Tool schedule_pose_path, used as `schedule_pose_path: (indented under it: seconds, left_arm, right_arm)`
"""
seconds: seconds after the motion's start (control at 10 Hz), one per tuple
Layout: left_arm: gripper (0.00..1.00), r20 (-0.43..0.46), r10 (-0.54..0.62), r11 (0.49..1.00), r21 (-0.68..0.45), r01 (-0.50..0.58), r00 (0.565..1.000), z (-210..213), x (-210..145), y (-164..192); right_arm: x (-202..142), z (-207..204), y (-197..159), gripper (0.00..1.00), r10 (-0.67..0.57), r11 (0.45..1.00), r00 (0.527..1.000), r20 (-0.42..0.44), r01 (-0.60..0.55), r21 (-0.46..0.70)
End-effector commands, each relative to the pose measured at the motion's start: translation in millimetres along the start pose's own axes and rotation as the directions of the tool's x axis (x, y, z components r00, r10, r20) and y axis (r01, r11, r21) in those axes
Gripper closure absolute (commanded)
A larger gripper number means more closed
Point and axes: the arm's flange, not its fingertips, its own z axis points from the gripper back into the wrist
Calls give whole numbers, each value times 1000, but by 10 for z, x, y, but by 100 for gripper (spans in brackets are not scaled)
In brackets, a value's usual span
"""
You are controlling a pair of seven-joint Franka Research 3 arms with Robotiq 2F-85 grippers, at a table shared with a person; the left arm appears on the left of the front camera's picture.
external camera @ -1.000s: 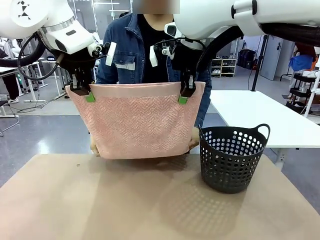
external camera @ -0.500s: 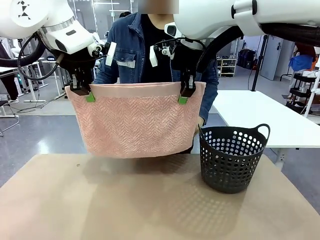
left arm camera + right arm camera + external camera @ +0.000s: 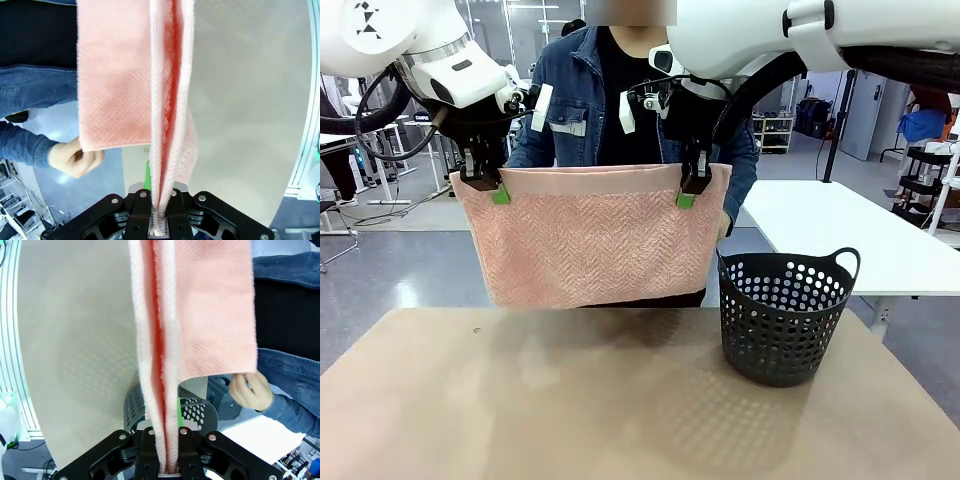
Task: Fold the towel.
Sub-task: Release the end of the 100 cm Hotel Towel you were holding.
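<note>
The tan table is lying nearest, with the dark perforated basket standing on its right part. Beyond the table's middle, the towel is hanging in the air, spread wide between the 2 arms. Its smooth band is running along the top, and its lower edge is hanging just above the table's far edge, apart from the basket.

The left gripper is pinching the towel's top left corner and the right gripper the top right one. Both sets of jaws are clamped tight on the cloth, green pads pressing it.

In each wrist view 2 layers are running up from between the fingers, with 1 more flap hanging on the far side.

Behind the towel a person in a denim jacket is standing. Each hand is holding a lower corner of that far flap – one on the left, one on the right.
</note>
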Motion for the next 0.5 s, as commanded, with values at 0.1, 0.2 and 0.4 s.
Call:
schedule_pose_path:
  seconds: [0.1,0.2,0.4]
  left_arm:
    - [100,1,2,1000,3,-2,1000,17,-9,8]
    - [100,1,2,1000,3,-2,1000,17,-9,8]
    - [100,1,2,1000,3,-2,1000,17,-9,8]
  right_arm:
    - [-18,5,-9,94,3,1000,1000,-1,-3,-2]
    - [-18,5,-9,94,3,1000,1000,-1,-3,-2]
    - [-18,5,-9,94,3,1000,1000,-1,-3,-2]
